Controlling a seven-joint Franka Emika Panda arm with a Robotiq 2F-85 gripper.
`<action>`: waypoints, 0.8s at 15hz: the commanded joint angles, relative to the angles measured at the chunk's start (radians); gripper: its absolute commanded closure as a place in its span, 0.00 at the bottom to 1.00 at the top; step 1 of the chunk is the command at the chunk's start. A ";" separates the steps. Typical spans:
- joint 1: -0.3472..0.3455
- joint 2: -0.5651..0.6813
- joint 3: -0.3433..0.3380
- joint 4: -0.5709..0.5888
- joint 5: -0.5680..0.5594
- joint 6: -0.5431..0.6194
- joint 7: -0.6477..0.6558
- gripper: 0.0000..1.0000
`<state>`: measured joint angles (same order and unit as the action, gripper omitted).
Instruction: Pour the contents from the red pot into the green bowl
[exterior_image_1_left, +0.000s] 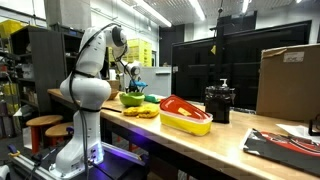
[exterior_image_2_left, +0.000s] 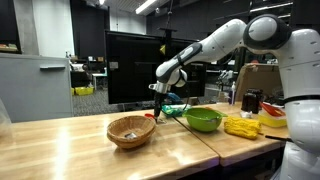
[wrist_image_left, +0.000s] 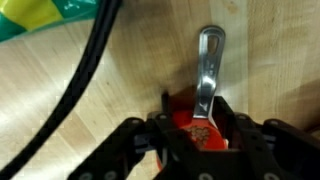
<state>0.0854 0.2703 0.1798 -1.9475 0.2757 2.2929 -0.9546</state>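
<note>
Right, the gripper (wrist_image_left: 197, 128) is closing its fingers on either side of the red pot (wrist_image_left: 184, 122). The wrist view shows the little pot between them, its silver handle (wrist_image_left: 207, 62) sticking straight out ahead over bare wood. Inside the pot there's a brownish, speckled patch, so I judge the contents have not been poured.

In an exterior view the red pot (exterior_image_2_left: 153, 114) is under the gripper (exterior_image_2_left: 158, 102), low down at the counter (exterior_image_2_left: 60, 145) and toward its far edge. Whether it has cleared the wood I cannot tell from here. The green bowl (exterior_image_2_left: 203, 121) sits near it along that far edge, apart from it and not yet beneath it.

So the grasp is still being made. What's left after that, as I read it, is to carry the pot across until it's over the bowl, then tip it.

Now the count:
- one red pot
- one green bowl, which both exterior views show (exterior_image_1_left: 131, 99)
- one wicker basket (exterior_image_2_left: 130, 131), nearer the counter's front edge and with a small item inside
- one oval red-and-yellow basin (exterior_image_1_left: 186, 115), further along the counter
- some yellow pieces (exterior_image_1_left: 146, 112) between bowl and basin
- one black cable (wrist_image_left: 85, 70), looping through the wrist view
</note>
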 joint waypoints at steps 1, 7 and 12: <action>-0.006 0.020 0.016 0.018 -0.029 -0.004 -0.030 0.84; -0.003 0.021 0.013 0.031 -0.061 -0.019 -0.023 0.96; 0.007 0.005 0.001 0.085 -0.130 -0.118 0.052 0.96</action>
<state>0.0865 0.2798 0.1836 -1.9127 0.1943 2.2495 -0.9574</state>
